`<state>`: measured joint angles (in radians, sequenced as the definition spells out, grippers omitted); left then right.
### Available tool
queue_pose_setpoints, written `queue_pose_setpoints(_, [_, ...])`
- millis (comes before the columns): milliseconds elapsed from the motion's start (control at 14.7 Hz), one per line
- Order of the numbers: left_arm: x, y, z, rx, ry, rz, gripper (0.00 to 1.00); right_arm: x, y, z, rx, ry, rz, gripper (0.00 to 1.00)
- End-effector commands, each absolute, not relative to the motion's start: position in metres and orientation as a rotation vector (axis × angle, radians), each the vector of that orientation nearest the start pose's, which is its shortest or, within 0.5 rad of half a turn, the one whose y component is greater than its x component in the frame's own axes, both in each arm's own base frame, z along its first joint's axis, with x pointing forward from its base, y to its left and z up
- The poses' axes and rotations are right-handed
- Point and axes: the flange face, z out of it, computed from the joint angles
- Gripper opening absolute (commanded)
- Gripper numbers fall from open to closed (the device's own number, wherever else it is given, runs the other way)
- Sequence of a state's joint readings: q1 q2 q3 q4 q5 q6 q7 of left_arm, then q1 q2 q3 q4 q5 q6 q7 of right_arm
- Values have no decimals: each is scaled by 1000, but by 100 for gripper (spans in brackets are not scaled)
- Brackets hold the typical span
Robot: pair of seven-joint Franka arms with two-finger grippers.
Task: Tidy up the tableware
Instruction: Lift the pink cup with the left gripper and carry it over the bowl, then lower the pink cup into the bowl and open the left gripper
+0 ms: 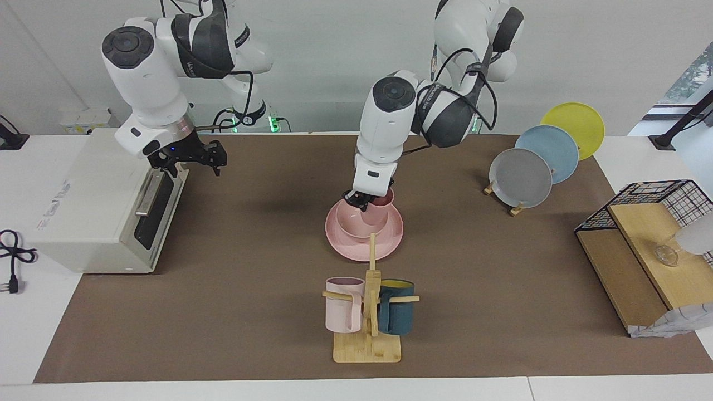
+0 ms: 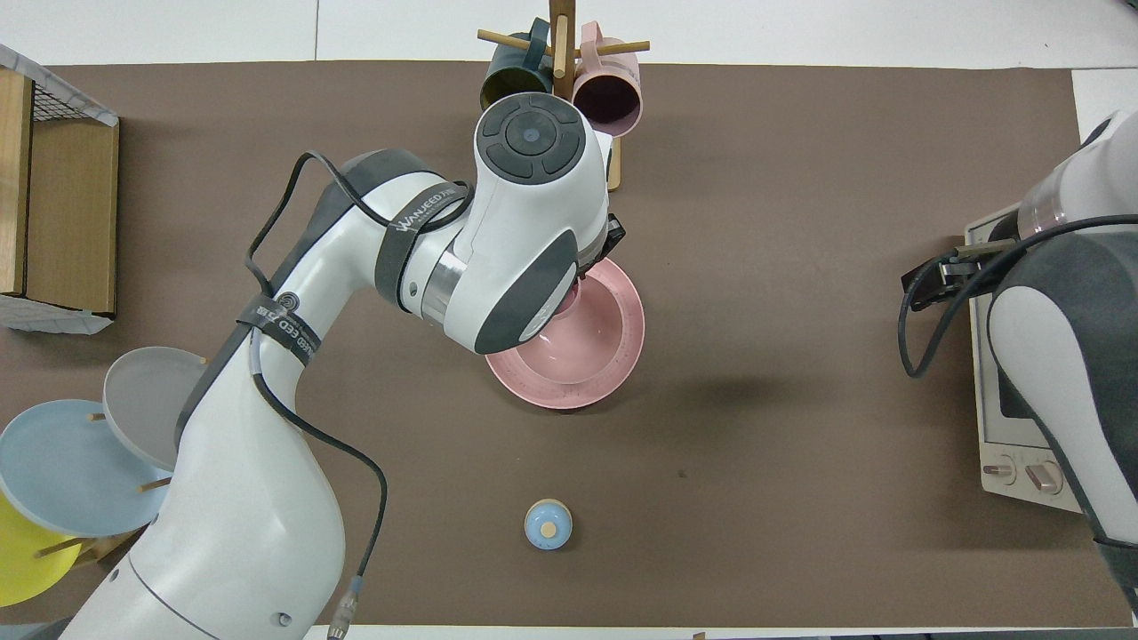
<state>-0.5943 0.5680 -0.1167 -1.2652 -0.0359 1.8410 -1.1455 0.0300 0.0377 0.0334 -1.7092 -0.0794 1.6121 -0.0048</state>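
The pink plate lies mid-table with the pink bowl on it. My left gripper is down at the bowl's rim, on the side nearer the mug tree, and seems shut on the rim of the pink cup, which sits low in or against the bowl. In the overhead view the left arm hides the cup and the gripper. My right gripper waits open and empty over the front edge of the white appliance.
A wooden mug tree holding a pale pink mug and a teal mug stands farther from the robots than the plate. A rack with gray, blue and yellow plates, a wire-and-wood shelf, a white appliance, a small blue knob.
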Motion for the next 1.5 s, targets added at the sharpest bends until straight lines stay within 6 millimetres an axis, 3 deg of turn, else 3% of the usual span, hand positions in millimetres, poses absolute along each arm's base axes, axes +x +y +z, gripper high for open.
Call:
queue_pose_setpoints(0, [546, -461, 414, -3100, -727, 67, 0, 551, 27, 547, -3191, -140, 212, 100])
queue_pose_setpoints(136, [541, -463, 400, -3096, -719, 72, 0, 548, 28, 550, -3193, -139, 204, 100])
queue_pose_setpoints(477, [537, -466, 388, -3105, -705, 64, 0, 549, 16, 554, -3192, -117, 193, 100])
queue_pose_setpoints(545, [537, -466, 389, -3104, -705, 65, 15, 549, 16, 555, -3193, -117, 191, 100])
queue_pose_setpoints(614, [537, -465, 390, -3097, -703, 66, 83, 549, 16, 556, -3192, -116, 196, 100])
queue_pose_setpoints(682, [537, -463, 393, -3085, -687, 49, 100, 548, 17, 558, -3192, -116, 198, 100])
queue_pose_setpoints(818, [540, -456, 405, -3071, -685, 46, 100, 551, 16, 581, -3193, -108, 186, 100])
queue_pose_setpoints(886, [541, -443, 434, -3075, -691, 28, 100, 554, 17, 587, -3192, -108, 198, 100])
queue_pose_setpoints(1023, [553, -397, 484, -3073, -709, 13, 100, 555, 17, 589, -3190, -103, 195, 100])
queue_pose_setpoints(1159, [564, -338, 532, -3070, -700, 5, 100, 555, 16, 590, -3189, -100, 193, 100])
queue_pose_setpoints(1364, [574, -219, 594, -3084, -570, 30, 100, 554, 16, 590, -3186, -98, 195, 100])
queue_pose_setpoints(1432, [573, -185, 606, -3084, -511, 54, 100, 554, 16, 590, -3184, -95, 195, 100])
